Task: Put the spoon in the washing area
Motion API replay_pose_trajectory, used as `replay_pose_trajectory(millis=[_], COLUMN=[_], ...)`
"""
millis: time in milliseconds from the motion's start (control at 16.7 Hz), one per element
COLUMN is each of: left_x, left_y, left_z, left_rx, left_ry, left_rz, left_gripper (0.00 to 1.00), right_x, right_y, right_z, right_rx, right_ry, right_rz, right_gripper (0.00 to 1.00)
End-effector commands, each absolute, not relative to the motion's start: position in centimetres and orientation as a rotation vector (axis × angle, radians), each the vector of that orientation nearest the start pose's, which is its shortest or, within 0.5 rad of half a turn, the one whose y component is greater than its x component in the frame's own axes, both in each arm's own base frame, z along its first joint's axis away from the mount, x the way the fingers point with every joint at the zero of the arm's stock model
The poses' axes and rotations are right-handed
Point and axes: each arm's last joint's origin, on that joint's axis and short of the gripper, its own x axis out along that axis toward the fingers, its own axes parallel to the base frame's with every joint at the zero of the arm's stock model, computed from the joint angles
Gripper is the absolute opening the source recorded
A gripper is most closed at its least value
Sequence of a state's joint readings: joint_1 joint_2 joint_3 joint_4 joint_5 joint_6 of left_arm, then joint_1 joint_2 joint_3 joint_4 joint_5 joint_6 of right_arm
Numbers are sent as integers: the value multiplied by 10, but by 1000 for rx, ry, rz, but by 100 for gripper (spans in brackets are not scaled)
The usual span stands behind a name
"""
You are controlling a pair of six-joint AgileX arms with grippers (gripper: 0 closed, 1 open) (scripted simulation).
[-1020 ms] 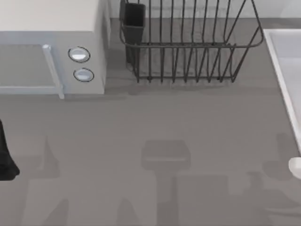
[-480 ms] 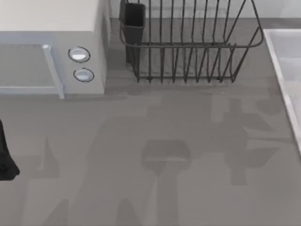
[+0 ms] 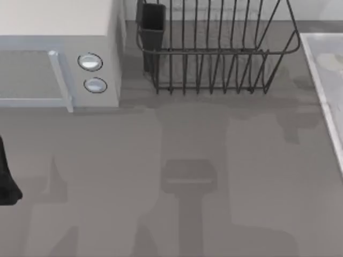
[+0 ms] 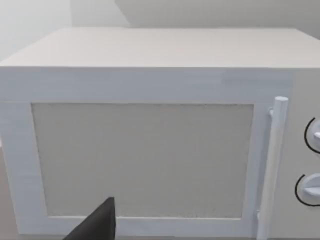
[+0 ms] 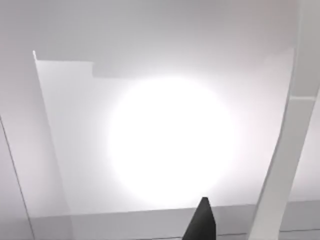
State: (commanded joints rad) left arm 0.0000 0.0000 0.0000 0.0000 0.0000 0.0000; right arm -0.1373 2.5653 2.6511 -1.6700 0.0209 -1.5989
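**Right arm over the sink, spoon in view**

Grey worktop [image 3: 177, 160]: microwave [image 3: 59, 48] at 10 o'clock, dish rack [image 3: 214, 53] at 12, washing area [image 3: 321, 69] at 2. The right wrist view faces a pale basin; the right arm is likely nearer. Both end effectors' openings cannot be told.

I find nothing to read here: no words, brand marks, numbers or signs. The microwave [image 3: 59, 51] at the far left shows a blank door and two plain knobs [image 3: 90, 62], and the dish rack [image 3: 214, 53] carries no label.
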Motion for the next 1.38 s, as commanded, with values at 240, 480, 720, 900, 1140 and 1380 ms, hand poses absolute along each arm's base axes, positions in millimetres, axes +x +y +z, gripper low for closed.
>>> replay_pose_trajectory(millis=[240,480,720,900,1140,1380], left_x=[106,106,106,106,106,106], left_y=[-1,-1,-1,-1,-1,-1], left_z=[160,160,160,160,160,160], left_rx=[0,0,0,0,0,0], left_ry=[0,0,0,0,0,0], left_rz=[0,0,0,0,0,0], left_gripper=[100,100,100,100,100,100], right_x=[496,499,499,502,503,500], right_y=[-68,-69,-66,-64,-66,-69], right_z=[203,198,198,193,171,155], right_rx=[-1126,-1122,-1127,-1138,-1124,-1119], right_ry=[1275,1274,1272,1262,1278,1279], right_rz=[1118,1109,1113,1112,1124,1115], right_gripper=[0,0,0,0,0,0])
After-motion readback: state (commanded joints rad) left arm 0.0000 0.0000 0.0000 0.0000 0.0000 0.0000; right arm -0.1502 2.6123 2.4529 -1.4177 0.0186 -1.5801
